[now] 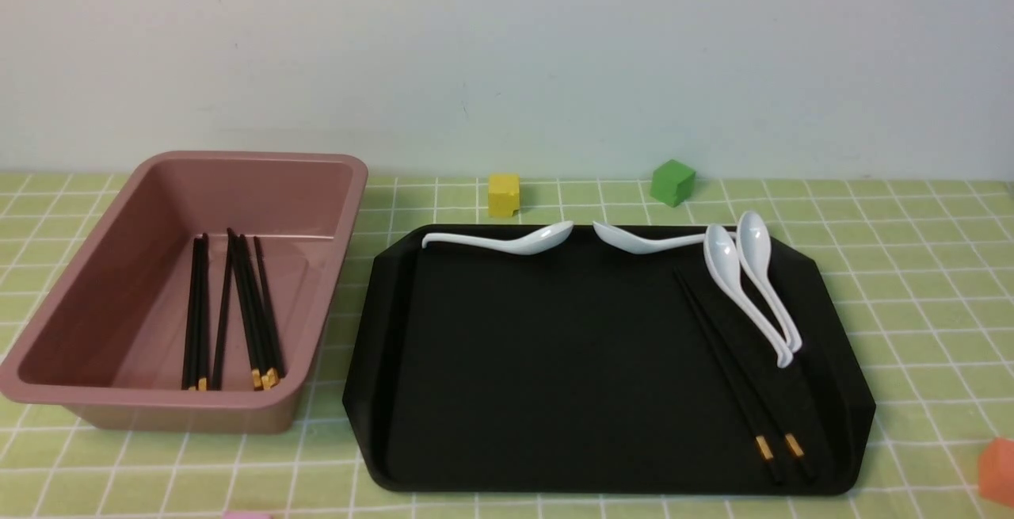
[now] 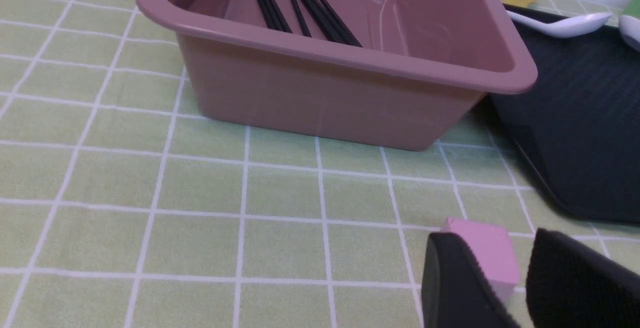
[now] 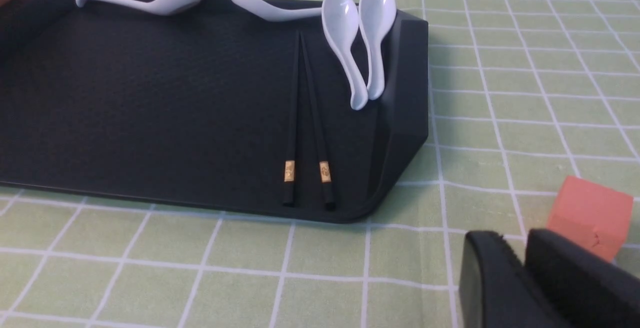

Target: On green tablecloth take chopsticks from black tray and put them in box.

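Observation:
Two black chopsticks point(image 1: 741, 380) with gold bands lie side by side on the right part of the black tray point(image 1: 554, 360), on the green tablecloth point(image 1: 911, 265). They also show in the right wrist view point(image 3: 305, 117). The pink box point(image 1: 245, 158) stands left of the tray and holds several chopsticks point(image 1: 238, 305). Neither arm shows in the front view. My left gripper point(image 2: 495, 238) is open and empty, low over the cloth in front of the box point(image 2: 325, 102). My right gripper point(image 3: 515, 238) is shut and empty, over the cloth off the tray's near right corner point(image 3: 400, 168).
Several white spoons point(image 1: 745, 281) lie along the tray's far edge and right side, next to the chopsticks. A yellow cube point(image 1: 505, 194) and a green cube point(image 1: 672, 182) stand behind the tray. A pink cube point(image 2: 485, 248) sits just beyond my left fingers, an orange cube point(image 3: 590, 215) beside my right gripper.

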Robot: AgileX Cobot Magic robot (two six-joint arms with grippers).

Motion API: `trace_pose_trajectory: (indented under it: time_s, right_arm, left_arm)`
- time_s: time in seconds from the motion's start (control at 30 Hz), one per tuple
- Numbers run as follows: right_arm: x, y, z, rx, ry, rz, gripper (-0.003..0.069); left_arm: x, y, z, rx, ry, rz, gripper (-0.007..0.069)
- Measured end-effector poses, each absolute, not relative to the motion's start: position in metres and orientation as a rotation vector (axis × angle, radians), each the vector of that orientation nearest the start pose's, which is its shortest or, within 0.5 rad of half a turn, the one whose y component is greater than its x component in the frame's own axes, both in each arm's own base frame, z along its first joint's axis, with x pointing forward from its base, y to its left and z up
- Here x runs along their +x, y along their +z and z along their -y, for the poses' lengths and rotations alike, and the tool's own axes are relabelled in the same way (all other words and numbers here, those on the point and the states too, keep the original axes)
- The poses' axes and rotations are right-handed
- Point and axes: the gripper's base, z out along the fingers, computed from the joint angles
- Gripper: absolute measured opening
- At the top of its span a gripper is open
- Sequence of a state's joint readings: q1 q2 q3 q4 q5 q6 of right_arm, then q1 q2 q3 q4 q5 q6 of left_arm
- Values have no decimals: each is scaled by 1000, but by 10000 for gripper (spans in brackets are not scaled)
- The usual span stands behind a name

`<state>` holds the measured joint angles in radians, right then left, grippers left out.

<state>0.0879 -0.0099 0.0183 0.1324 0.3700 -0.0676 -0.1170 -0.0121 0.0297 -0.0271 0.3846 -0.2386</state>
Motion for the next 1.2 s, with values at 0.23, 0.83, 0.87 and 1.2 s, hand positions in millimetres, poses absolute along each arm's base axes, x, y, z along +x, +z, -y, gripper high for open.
trace_pose_trajectory:
  time_s: [0.23,0.83,0.87,1.2]
  right_arm:
    - [52,175,-9,-63,144,-1860,141]
    - [52,175,-9,-62,145,-1860,160]
    - [52,175,-9,-62,145,-1860,160]
    - [52,175,-9,-62,145,-1860,170]
  left_arm:
    - [52,169,7,-132,-270,-1890,238]
    - [52,169,7,-132,-270,-1890,238]
    - [52,169,7,-132,-270,-1890,238]
    - [52,169,7,-132,-270,-1890,238]
